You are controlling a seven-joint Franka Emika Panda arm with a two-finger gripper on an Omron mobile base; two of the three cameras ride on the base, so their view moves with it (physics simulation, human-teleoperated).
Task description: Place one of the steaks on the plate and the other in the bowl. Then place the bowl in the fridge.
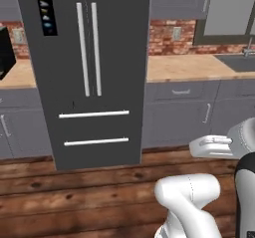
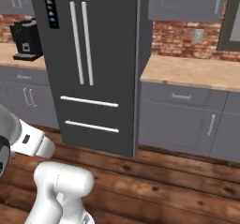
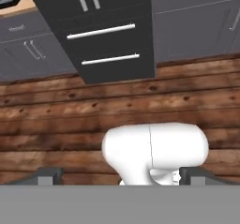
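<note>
The fridge (image 1: 112,43) stands straight ahead, tall and dark grey, with both doors and both lower drawers closed; it also appears in the right base view (image 2: 108,45) and the hand view (image 3: 117,12). Its two vertical silver handles (image 1: 88,50) sit side by side at the middle. My gripper (image 3: 122,175) is open, its two dark fingertips (image 3: 47,175) wide apart with no task object between them, held well back from the fridge above the wood floor. The steaks, the plate and the bowl are out of view.
A wooden counter (image 1: 184,67) over grey cabinets runs right of the fridge, with a sink (image 1: 239,60) at its far end. A black coffee machine (image 2: 26,40) sits on the counter to the left. Wood floor (image 2: 164,181) lies before the fridge.
</note>
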